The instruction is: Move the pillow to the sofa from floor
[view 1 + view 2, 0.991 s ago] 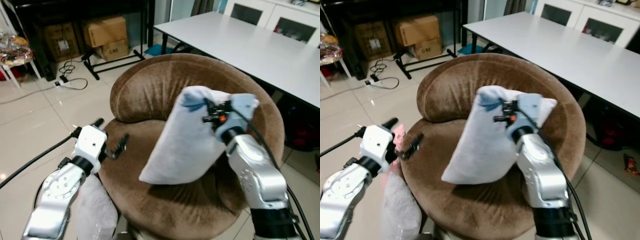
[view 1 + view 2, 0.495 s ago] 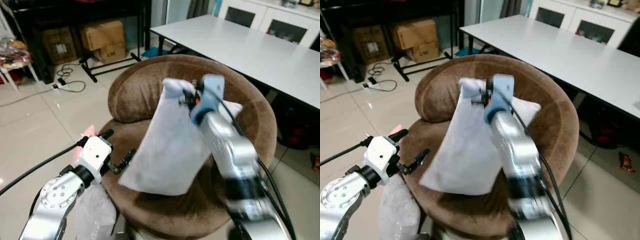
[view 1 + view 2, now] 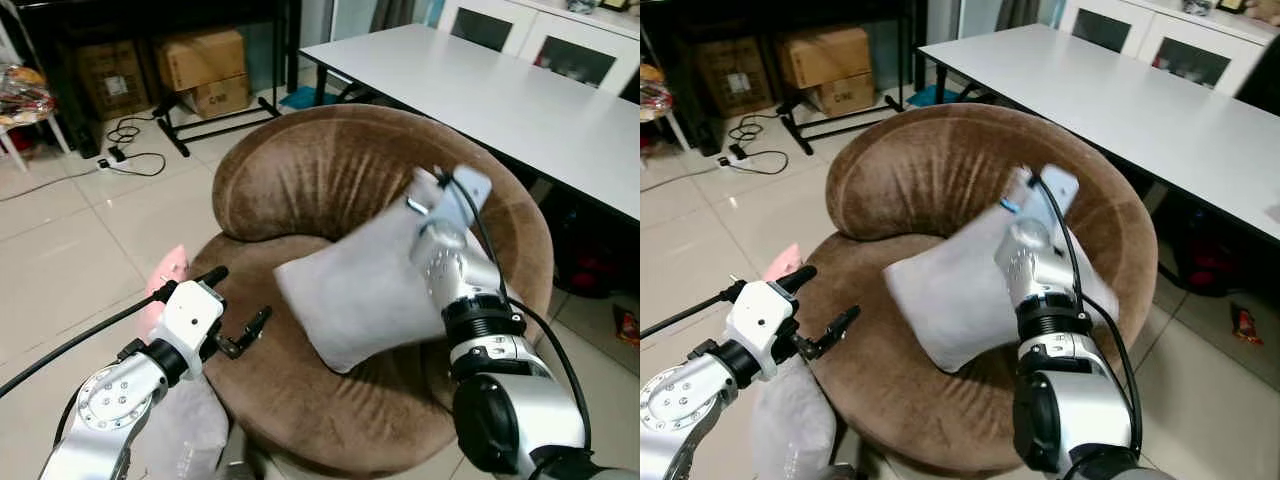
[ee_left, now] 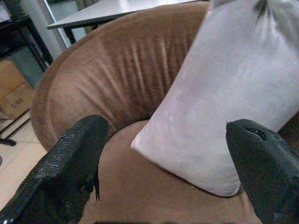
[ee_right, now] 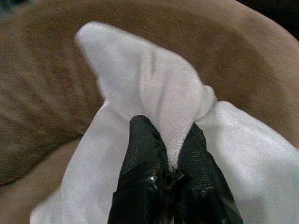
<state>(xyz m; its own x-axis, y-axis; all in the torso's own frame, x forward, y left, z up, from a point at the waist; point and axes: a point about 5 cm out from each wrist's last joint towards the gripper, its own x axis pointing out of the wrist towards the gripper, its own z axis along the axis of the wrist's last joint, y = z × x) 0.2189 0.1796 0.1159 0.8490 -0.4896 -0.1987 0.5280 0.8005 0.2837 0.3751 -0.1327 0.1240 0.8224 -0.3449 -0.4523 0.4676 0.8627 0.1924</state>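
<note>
The pillow (image 3: 365, 295) lies on the sofa (image 3: 300, 190), table (image 3: 520, 100) behind.

pale grey-white pillow (image 3: 365, 295), brown ribbed velvet sofa (image 3: 300, 170), black gripper fingers (image 5: 142, 149), white table (image 3: 500, 95), beige tile floor (image 3: 70, 260)

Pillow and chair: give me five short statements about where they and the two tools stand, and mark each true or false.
1. The pillow rests on the seat of the brown sofa. True.
2. The right tool is shut on a fold of the pillow. True.
3. The left tool is clamped on the pillow. False: it is open, apart from the pillow, near the seat's front edge.
4. The pillow lies on the tiled floor. False: it is on the seat, leaning towards the backrest.
5. Cardboard boxes stand on the white table. False: they sit on the floor.
</note>
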